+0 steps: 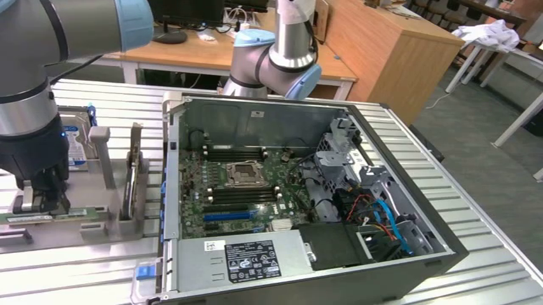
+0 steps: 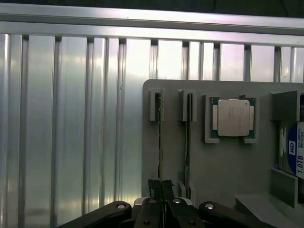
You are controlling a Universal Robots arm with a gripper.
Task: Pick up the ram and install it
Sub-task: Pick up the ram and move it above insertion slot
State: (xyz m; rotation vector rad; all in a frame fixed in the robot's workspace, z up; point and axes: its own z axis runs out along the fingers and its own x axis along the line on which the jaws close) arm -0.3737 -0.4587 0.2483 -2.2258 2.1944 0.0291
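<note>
Fingers (image 2: 155, 187) pinch the thin ram (image 2: 160, 137) edge-up above its holder (image 2: 223, 166); light, stiff, probably fragile, best gripped across its faces.

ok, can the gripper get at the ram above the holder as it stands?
Looks like yes: the gripper sits right over the ram, jaws shut on its upper edge. Nothing lies between them, and the second stick beside it stands apart.

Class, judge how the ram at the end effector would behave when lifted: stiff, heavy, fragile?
The ram is a thin flat board, so probably stiff and light. Held on edge above the grey holder, it would likely tip if released unsupported.
</note>
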